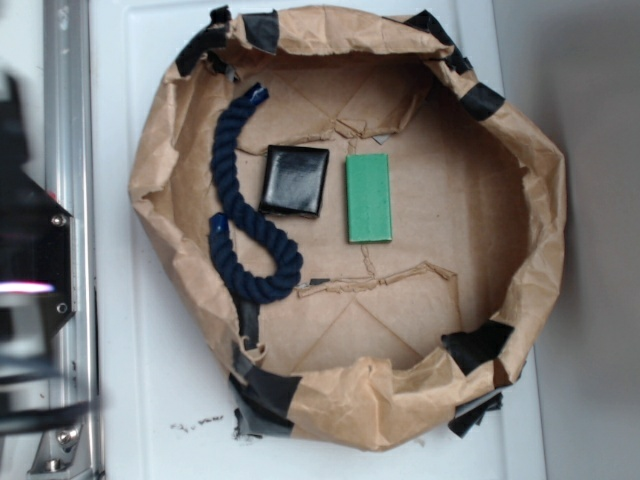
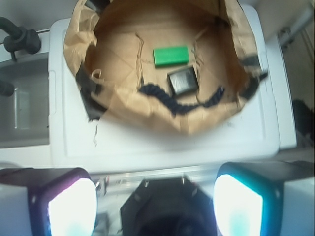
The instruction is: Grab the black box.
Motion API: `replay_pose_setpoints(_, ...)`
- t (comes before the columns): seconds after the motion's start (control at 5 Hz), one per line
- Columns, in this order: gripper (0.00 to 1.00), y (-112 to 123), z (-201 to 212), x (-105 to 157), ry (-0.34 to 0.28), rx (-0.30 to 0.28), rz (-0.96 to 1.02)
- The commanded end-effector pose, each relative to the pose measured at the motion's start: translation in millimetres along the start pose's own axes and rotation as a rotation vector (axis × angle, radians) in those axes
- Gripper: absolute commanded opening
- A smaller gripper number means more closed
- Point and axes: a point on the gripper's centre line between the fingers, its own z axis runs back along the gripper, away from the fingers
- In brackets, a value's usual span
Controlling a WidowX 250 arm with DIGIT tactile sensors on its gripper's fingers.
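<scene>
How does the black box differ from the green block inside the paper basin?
The black box is glossy and nearly square; the green block is matte, narrower and longer. The black box lies close beside the navy rope; the green block lies apart from it, on the box's far side. Both lie flat on the brown paper floor, untouched by the gripper.

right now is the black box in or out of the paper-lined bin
In. The black box lies flat on the brown paper floor inside the bin, between the navy rope and the green block, untouched.
</scene>
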Motion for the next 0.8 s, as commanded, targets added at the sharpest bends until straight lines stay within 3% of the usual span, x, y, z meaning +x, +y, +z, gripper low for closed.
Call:
replay_pose_setpoints(0.0, 1.0, 21, -41, 46, 0.043, 0.044, -0.137)
replay_pose_setpoints(0.2, 1.0, 37, -68, 57, 0.056, 0.101, -0.215)
replay_pose_setpoints(0.4, 1.0, 58, -87, 61, 0.061, 0.092, -0.215)
replay_pose_setpoints(0.6, 1.0, 58, -87, 61, 0.061, 0.092, -0.215)
